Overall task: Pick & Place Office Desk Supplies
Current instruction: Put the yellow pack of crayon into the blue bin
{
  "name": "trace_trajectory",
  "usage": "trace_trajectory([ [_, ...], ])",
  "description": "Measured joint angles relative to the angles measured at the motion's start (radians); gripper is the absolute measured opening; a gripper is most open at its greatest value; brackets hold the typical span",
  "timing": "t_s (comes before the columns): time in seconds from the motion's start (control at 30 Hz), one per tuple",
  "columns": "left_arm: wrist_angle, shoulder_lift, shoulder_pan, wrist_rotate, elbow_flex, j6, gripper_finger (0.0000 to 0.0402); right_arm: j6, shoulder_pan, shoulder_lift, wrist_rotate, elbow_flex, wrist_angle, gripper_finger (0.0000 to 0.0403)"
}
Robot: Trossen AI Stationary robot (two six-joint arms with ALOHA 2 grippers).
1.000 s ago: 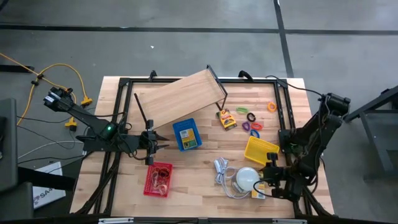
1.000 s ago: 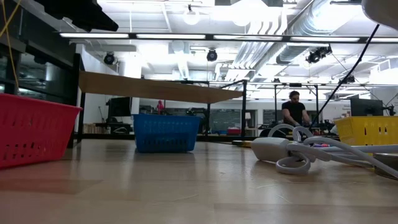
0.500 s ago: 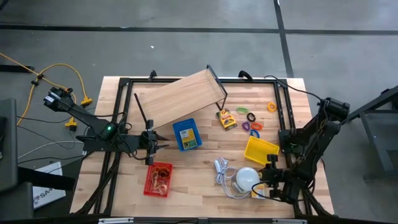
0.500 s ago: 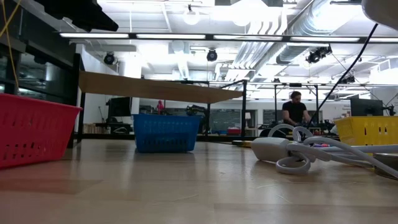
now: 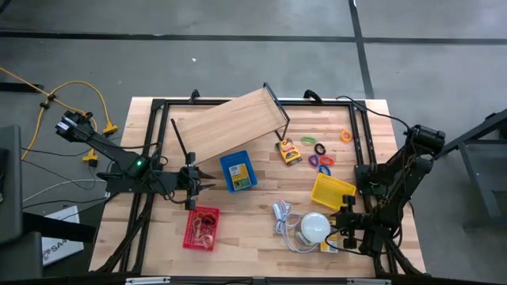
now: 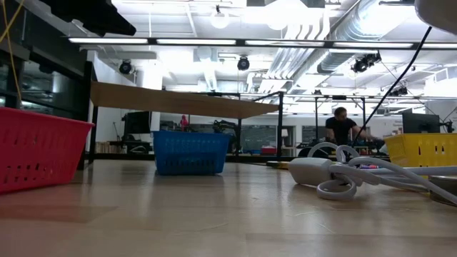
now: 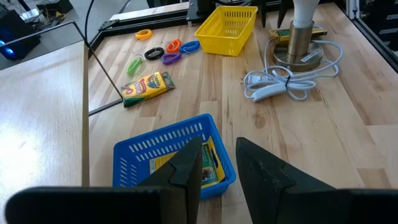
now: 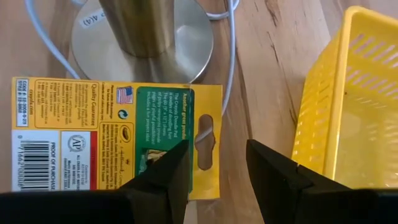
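From above: right gripper [image 5: 342, 235] low at the near right desk [image 5: 253, 229] edge, beside the white lamp [image 5: 314, 226] and over a crayon box [image 5: 329, 246]. Only in the right wrist view: jaws spread, straddling that box [image 8: 118, 130] flat beside the lamp's metal base [image 8: 146, 46], yellow basket [image 8: 348, 106] just right. Left gripper [image 5: 200, 183] waiting near the blue basket [image 5: 238, 172]; jaws parted, empty, seen in the left wrist view. Second crayon box [image 5: 288, 151] and coloured rings [image 5: 323, 158] loose at far right. Low view alone: person [image 6: 341, 130] in room behind.
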Motion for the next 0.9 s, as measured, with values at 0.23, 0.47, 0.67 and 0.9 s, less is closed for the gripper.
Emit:
trace_trajectory([
  [0.23,0.0,0.0,0.0,0.0,0.0,0.0,0.0092,-0.002,-0.023,0.0,0.001,0.0,0.0,0.0145],
  [0.47,0.0,0.0,0.0,0.0,0.0,0.0,0.0092,-0.024,-0.057,0.0,-0.005,0.0,0.011,0.0145],
  [0.67,0.0,0.0,0.0,0.0,0.0,0.0,0.0092,-0.066,-0.073,0.013,-0.025,0.0,0.058,0.0145],
  [0.9,0.0,0.0,0.0,0.0,0.0,0.0,0.0092,-0.062,-0.076,0.058,-0.024,0.002,0.082,0.0145],
])
